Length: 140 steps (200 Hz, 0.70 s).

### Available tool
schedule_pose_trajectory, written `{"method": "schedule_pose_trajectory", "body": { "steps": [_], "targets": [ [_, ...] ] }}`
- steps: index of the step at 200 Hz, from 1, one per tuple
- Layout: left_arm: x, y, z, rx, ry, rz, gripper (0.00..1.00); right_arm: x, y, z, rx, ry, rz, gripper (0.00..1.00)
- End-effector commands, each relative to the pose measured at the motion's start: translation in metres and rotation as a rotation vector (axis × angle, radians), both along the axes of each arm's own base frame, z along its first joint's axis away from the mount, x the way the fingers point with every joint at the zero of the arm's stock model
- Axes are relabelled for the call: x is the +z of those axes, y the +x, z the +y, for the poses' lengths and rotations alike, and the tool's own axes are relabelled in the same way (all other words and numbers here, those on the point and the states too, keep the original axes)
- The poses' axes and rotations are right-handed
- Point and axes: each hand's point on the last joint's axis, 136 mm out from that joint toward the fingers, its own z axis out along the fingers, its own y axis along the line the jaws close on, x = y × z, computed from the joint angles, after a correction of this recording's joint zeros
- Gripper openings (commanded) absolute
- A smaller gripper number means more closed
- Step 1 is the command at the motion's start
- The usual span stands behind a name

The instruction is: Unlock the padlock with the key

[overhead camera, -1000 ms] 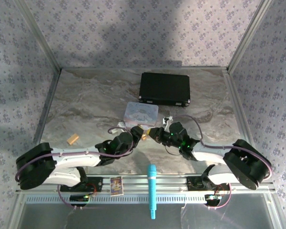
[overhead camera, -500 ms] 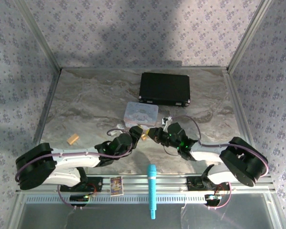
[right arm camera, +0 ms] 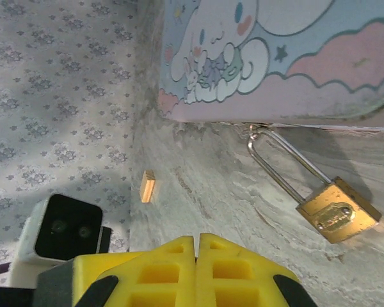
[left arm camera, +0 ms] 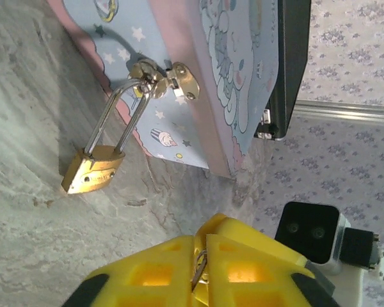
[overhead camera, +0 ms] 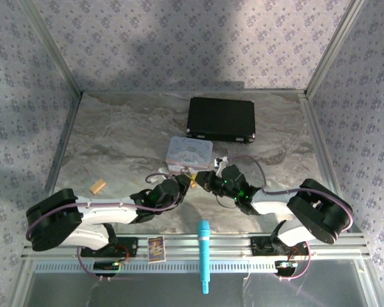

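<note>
The small brass padlock (left arm camera: 93, 171) lies on the marble table, its silvery shackle hooked through the hasp of the pastel cartoon tin (left arm camera: 198, 77). It also shows in the right wrist view, where the padlock (right arm camera: 338, 211) rests below the tin's edge. My left gripper (left arm camera: 201, 246) is nearly shut, closing on a thin silvery piece of the key (left arm camera: 199, 268) between its yellow fingers, a short way right of the padlock. My right gripper (right arm camera: 197, 242) is shut on the key, short of the lock. From above, both grippers (overhead camera: 185, 181) (overhead camera: 206, 180) meet around the padlock (overhead camera: 195, 181).
A black case (overhead camera: 221, 118) lies behind the tin (overhead camera: 189, 152). A tan block (overhead camera: 98, 187) sits at the left. A blue cylinder (overhead camera: 204, 256) and a small card (overhead camera: 156, 248) rest on the front rail. Patterned walls close in at the back, left and right.
The right gripper has moved left and slightly forward toward the padlock, closing the gap to the left gripper. The left arm has shifted a little.
</note>
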Motion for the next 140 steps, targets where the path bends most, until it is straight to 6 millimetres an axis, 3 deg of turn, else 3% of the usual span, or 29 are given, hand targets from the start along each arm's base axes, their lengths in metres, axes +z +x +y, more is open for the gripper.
{"method": "schedule_pose_trajectory", "body": {
  "steps": [1,11,28,36,52,66,70,74,76,100,140],
  "targets": [
    [0.019,0.003,-0.004,-0.004,-0.038,-0.039,0.00,0.012,-0.002,0.015,0.053,0.029,-0.015,0.00],
    [0.019,0.003,-0.004,-0.013,-0.028,-0.040,0.00,0.014,-0.003,0.017,0.072,0.027,-0.027,0.07],
    [0.023,0.004,-0.001,-0.027,-0.001,-0.069,0.00,0.012,-0.004,0.014,0.113,0.002,-0.029,0.41],
    [0.025,0.005,0.003,-0.035,0.028,-0.085,0.00,0.006,-0.004,0.006,0.117,-0.029,0.001,0.52],
    [0.031,0.008,0.012,-0.081,0.116,-0.104,0.00,-0.010,-0.005,-0.017,0.119,-0.142,0.065,0.58],
    [0.035,0.011,0.023,-0.106,0.179,-0.125,0.00,-0.012,-0.007,-0.040,0.115,-0.285,0.039,0.63],
    [0.038,0.011,0.024,-0.113,0.181,-0.136,0.00,-0.011,-0.007,-0.047,0.110,-0.327,0.028,0.74],
    [0.041,0.012,0.026,-0.122,0.191,-0.154,0.00,-0.009,-0.007,-0.054,0.109,-0.363,0.007,0.94],
    [0.042,0.012,0.027,-0.127,0.194,-0.161,0.00,-0.008,-0.007,-0.057,0.104,-0.381,0.002,0.98],
    [0.053,0.014,0.035,-0.196,0.243,-0.229,0.00,0.009,-0.005,-0.095,0.065,-0.555,-0.101,0.97],
    [0.105,-0.003,0.012,-0.514,0.381,-0.524,0.00,0.036,-0.001,-0.119,0.093,-0.734,-0.291,0.94]
  ]
}}
